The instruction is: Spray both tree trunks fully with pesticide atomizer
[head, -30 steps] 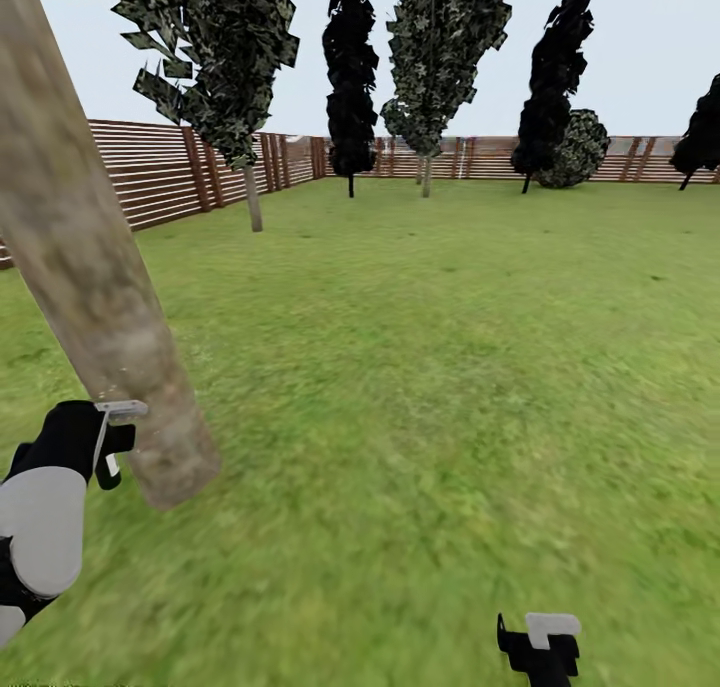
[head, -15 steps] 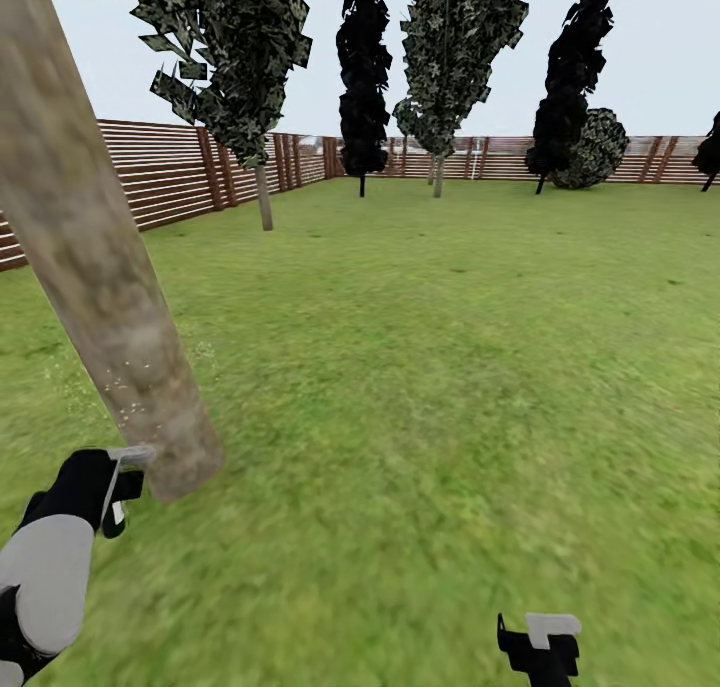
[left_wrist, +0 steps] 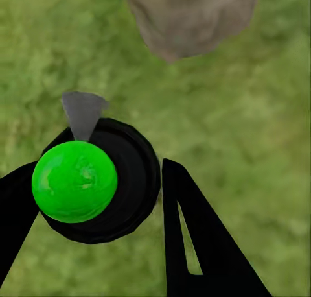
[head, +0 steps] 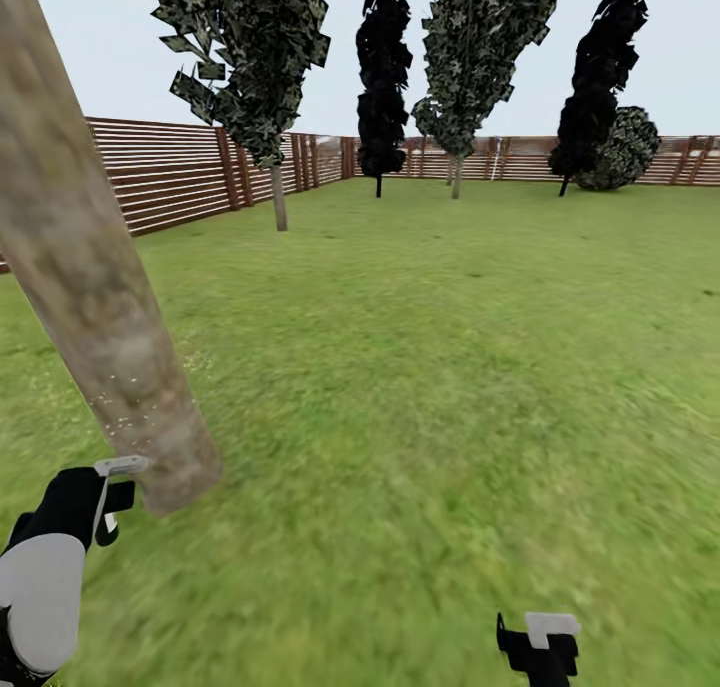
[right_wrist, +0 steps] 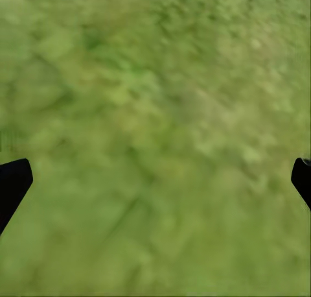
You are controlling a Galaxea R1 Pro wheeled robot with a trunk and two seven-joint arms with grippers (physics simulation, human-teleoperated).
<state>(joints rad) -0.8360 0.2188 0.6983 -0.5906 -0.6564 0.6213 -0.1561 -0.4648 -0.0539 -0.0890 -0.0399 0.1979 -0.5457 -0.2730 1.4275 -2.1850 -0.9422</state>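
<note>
A thick mottled grey-beige tree trunk [head: 90, 267] leans across the left of the head view, its foot in the grass. My left gripper [head: 88, 502] is shut on the pesticide atomizer [left_wrist: 74, 180], a green ball in a black ring. The atomizer's grey nozzle [head: 121, 464] points toward the trunk near its base [left_wrist: 188, 18], with a clear gap between them. Fine pale specks [head: 125, 407] dot the bark above the nozzle. A second tree [head: 279, 197] with a thin pale trunk stands by the left fence. Low at the bottom right, my right gripper [head: 540, 647] hangs open over bare grass [right_wrist: 155, 148].
A reddish-brown slat fence [head: 170, 172] rings the lawn on the left and far side. Several dark trees [head: 385, 87] and a round bush [head: 625, 147] line the back fence. Open grass [head: 450, 367] stretches ahead and to the right.
The whole view has shifted, with the far trees sliding right. My left gripper with the atomizer sits lower beside the trunk than a second ago. Pale specks now show on the bark.
</note>
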